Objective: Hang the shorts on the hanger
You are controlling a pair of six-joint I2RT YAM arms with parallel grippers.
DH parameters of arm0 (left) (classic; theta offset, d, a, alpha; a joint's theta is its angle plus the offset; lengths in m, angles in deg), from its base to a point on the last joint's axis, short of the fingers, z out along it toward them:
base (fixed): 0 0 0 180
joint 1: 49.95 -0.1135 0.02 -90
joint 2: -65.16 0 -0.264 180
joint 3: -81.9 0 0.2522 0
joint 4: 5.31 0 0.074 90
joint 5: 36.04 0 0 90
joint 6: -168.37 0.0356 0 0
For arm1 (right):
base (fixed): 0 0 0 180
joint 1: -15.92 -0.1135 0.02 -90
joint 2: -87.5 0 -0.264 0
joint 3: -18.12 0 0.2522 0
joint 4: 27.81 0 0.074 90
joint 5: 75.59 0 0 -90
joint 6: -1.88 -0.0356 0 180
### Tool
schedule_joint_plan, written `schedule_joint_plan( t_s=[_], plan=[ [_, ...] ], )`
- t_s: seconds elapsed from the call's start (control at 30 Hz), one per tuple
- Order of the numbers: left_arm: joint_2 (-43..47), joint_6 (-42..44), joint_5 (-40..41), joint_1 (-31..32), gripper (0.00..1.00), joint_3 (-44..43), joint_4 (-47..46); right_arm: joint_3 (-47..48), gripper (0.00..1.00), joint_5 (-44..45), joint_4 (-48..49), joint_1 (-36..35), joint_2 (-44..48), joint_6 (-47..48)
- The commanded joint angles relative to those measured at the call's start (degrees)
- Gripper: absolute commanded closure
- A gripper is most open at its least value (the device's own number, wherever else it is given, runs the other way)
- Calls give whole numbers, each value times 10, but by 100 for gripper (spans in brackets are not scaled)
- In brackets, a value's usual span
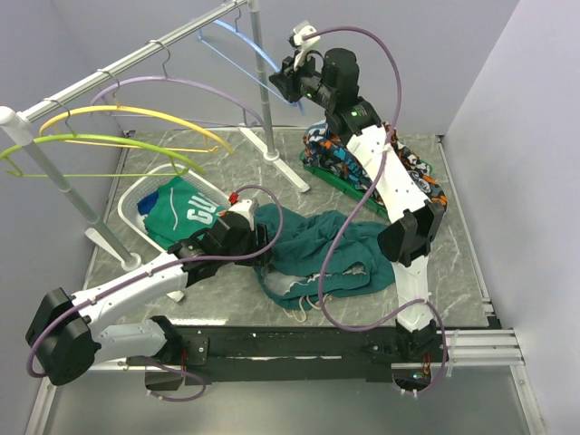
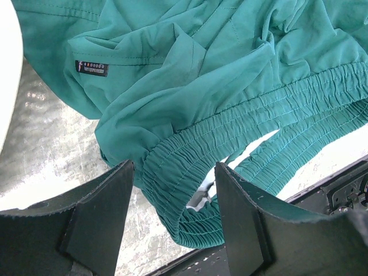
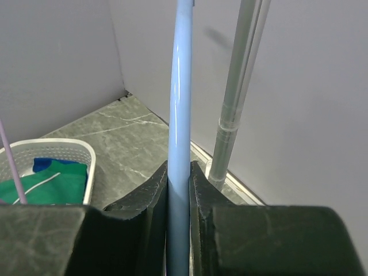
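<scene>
The dark teal shorts [image 1: 326, 240] lie crumpled on the marbled tabletop [image 1: 453, 263], between the two arms and apart from the rack. The left arm [image 1: 136, 285] reaches in from the side. Its left jaws stand apart over the gathered elastic waistband [image 2: 241, 121]; whether they touch the cloth cannot be told. High at the back, the right arm [image 1: 390, 181] has its right jaws clamped on the light-blue hanger [image 3: 180, 103]. The rack's upright post [image 3: 236, 98] stands just beside it. Along the sloping rail [image 1: 136, 63] hang a purple hanger [image 1: 181, 83], a yellow hanger [image 1: 136, 113] and a green hanger [image 1: 91, 140]. A white basket [image 1: 131, 204] holding a lettered green garment [image 1: 186, 213] sits just beside the left arm. Patterned clothes [image 1: 331, 149] are heaped near the right arm.
</scene>
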Motion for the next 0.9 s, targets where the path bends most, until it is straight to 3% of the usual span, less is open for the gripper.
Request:
schedule_joint_plan(
  t_s=[0.0,0.47,0.87],
  plan=[
    [15,1,-1,0,36,-7,-7,14,100,29,34,-9,23,11],
    [24,-4,0,0,37,-2,-6,-11,100,30,106,-23,63,-15],
    [25,-7,-2,0,38,1,-13,-108,100,43,160,-24,130,-20]
  ],
)
